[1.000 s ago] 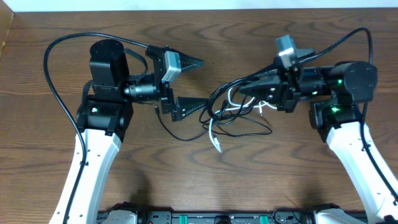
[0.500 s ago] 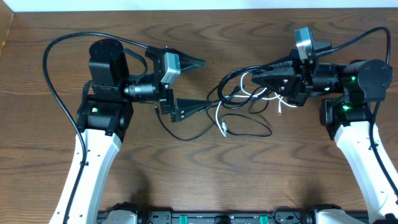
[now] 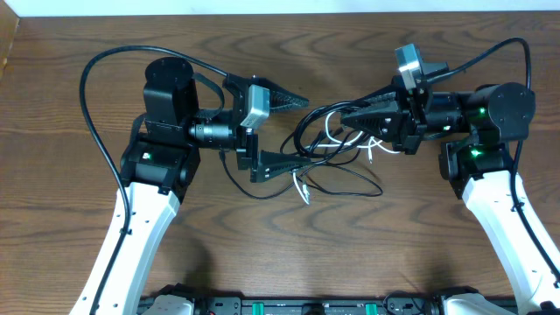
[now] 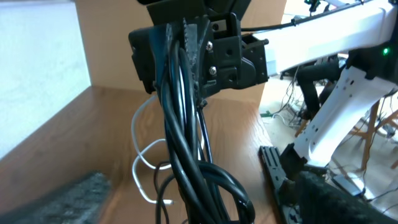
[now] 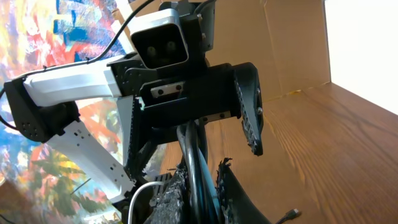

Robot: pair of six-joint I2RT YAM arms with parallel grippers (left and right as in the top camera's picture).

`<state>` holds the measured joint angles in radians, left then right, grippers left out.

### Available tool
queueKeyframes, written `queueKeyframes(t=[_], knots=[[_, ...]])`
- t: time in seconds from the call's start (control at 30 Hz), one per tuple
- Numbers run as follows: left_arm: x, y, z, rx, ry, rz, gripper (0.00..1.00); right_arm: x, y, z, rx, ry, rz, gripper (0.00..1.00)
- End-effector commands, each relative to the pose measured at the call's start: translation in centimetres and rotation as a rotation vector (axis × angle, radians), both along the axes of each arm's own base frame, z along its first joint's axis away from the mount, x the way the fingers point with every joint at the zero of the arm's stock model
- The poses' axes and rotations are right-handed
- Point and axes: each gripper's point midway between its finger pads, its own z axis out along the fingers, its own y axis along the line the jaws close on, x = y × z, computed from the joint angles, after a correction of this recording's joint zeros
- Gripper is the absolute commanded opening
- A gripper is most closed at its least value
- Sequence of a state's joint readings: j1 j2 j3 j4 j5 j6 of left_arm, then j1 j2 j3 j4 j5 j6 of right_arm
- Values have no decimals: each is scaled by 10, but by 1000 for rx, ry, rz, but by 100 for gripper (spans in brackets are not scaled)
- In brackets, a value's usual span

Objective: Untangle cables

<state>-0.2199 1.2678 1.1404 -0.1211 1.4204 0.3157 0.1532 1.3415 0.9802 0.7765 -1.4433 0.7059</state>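
Cables (image 3: 332, 150) partly hidden beneath right pincer (image 3: 344, 119).

Table (image 3: 420, 254): dark brown, wavy wood grain. Black cables (image 3: 308, 149): glossy black, no markings. White cable (image 3: 302, 186): plain white. Left gripper (image 3: 304, 131): matte black. Right gripper (image 3: 343, 118): matte black. Left arm (image 3: 131, 236): white lower link, black joints above, 1 green light (image 3: 144, 157). Right arm (image 3: 499, 219): same white and black, 2 green lights. Wrist cameras (image 3: 256, 103): silver-grey housings, dark lenses. In the left wrist view the wood reads lighter, tan-orange, and the wall (image 4: 37, 62) is pale bluish white. In the right wrist view the backdrop (image 5: 37, 62) is a busy splash of blue, red, orange and yellow, and the cardboard panel (image 5: 292, 50) is plain tan.
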Motion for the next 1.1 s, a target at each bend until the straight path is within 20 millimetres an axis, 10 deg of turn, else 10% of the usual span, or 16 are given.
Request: queueKeyframes(t=[0.0,0.13,0.4,0.57,0.9,1.07], knots=[[-3,-1,4,-12,-17,-28,75,-2,8,4,8,-15,10,1],[-3,-1,4,-12,-17,-27,44,-5,11,4,9,-14,23,1],[-3,-1,5,-12,-20,-27,32,-6,12,4,9,-13,26,1],[-3,-1,5,-12,-20,-27,8,-6,12,4,9,-14,26,1],[2,-1,3,-5,-25,-3,8,-5,12,4,10,-14,22,2],[15,0,-1,20,-31,76,7,-5,12,4,10,-14,20,22]])
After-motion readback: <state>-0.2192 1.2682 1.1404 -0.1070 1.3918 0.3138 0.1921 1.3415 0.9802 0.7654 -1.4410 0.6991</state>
